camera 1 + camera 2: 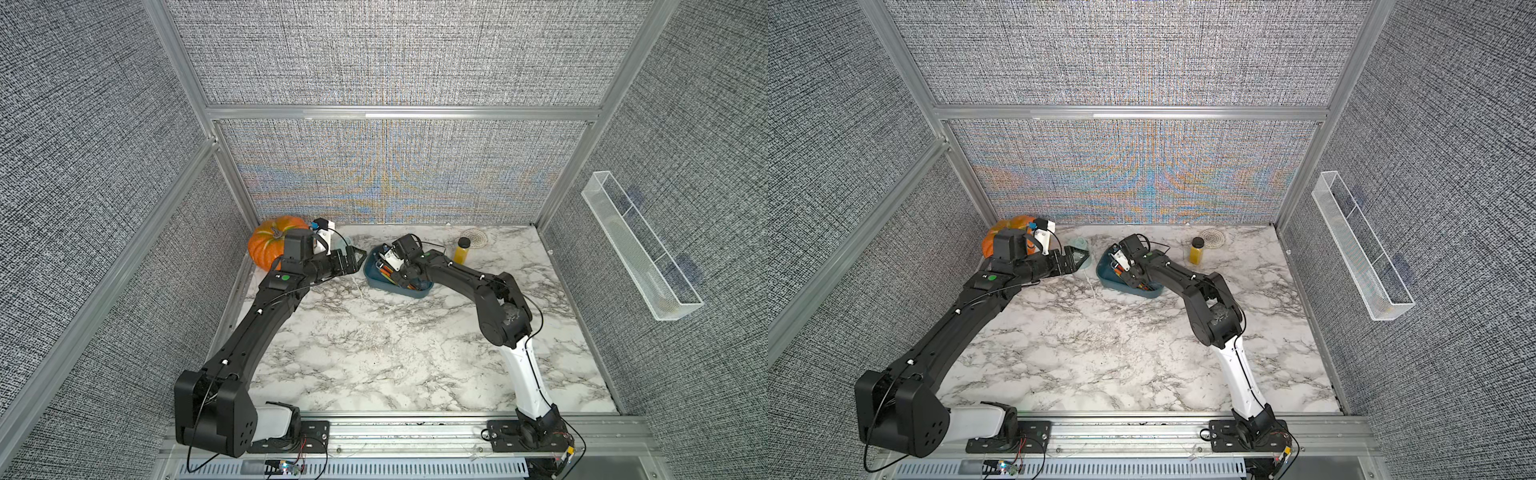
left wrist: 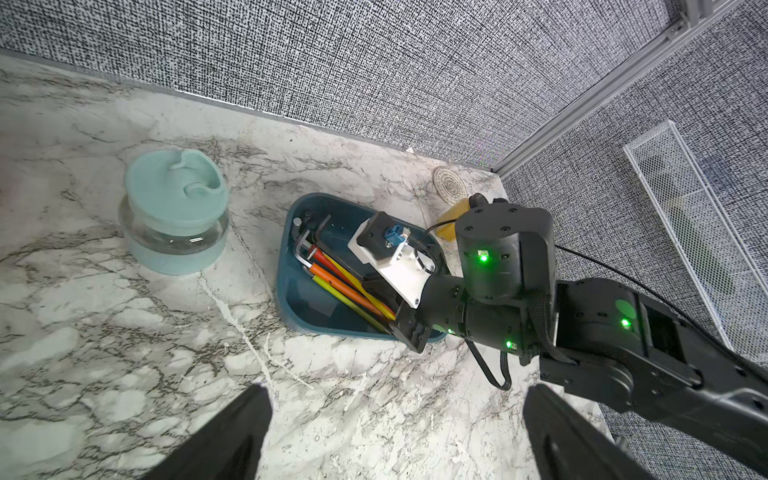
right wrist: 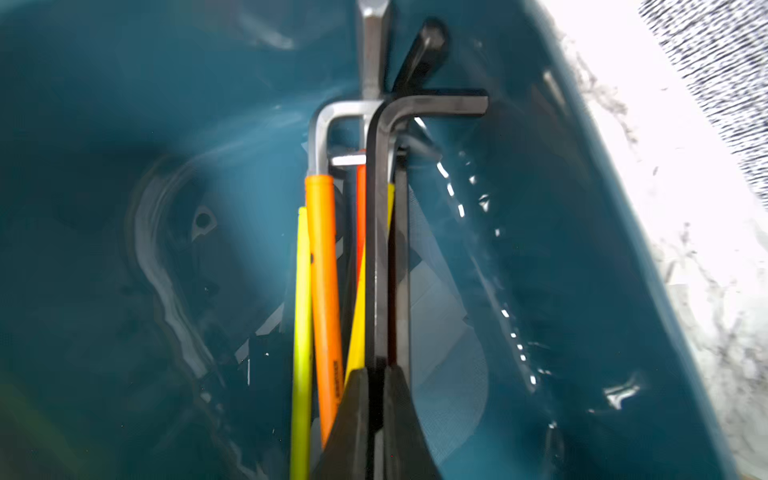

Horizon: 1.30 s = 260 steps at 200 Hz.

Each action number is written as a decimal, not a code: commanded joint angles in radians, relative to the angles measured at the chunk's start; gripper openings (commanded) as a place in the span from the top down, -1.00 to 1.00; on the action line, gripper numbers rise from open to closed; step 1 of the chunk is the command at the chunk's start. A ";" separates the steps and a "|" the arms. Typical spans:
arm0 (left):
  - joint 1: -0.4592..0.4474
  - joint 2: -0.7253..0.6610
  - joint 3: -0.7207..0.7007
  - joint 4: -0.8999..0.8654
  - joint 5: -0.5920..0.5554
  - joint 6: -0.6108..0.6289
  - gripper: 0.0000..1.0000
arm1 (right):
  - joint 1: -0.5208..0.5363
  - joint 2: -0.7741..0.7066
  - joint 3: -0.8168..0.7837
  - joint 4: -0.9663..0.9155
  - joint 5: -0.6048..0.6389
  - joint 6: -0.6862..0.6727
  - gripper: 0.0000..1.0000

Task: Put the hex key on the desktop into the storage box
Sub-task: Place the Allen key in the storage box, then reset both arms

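We find the right gripper down inside the shallow dark teal plastic storage box. Its jaws are drawn narrow and clamped on the long shank of a black L-shaped steel hex key. The key is within the box walls, alongside other keys: an orange-sleeved key, a yellow-sleeved key and a bare silver key. We cannot tell whether the gripped key bears on the box floor.

The box stands on the white marble-patterned desktop, near the middle of the desk's far edge. The left gripper hangs over bare desk just beside the box's left side, with its jaws spread wide and nothing held.

A mint-lidded glass jar stands near the far edge, left of the box. An orange pumpkin occupies the far left corner. A small yellow bottle with a black cap and a round perforated disc sit toward the far right corner. A long white wire-mesh basket hangs on the right wall.
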 commanded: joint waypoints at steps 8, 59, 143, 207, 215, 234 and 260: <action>0.000 -0.001 -0.002 0.012 0.009 0.003 -1.00 | -0.001 0.000 -0.015 0.036 -0.008 0.014 0.76; 0.000 -0.002 0.004 0.012 0.009 0.003 -1.00 | -0.003 -0.012 -0.017 0.048 -0.016 0.019 -0.10; 0.000 -0.043 0.016 -0.048 -0.148 0.068 -1.00 | -0.003 -0.203 -0.067 0.127 -0.045 0.063 -0.73; 0.002 -0.143 -0.082 -0.014 -0.556 0.197 -1.00 | -0.013 -0.656 -0.442 0.342 -0.041 0.198 -0.99; 0.002 -0.161 -0.118 0.017 -0.621 0.216 -1.00 | -0.020 -0.723 -0.503 0.363 -0.026 0.227 -0.99; 0.003 -0.197 -0.227 0.136 -0.768 0.288 -1.00 | -0.049 -0.881 -0.634 0.395 0.027 0.289 -0.99; 0.031 -0.205 -0.416 0.417 -0.846 0.372 -1.00 | -0.130 -1.054 -0.797 0.412 0.154 0.356 -0.99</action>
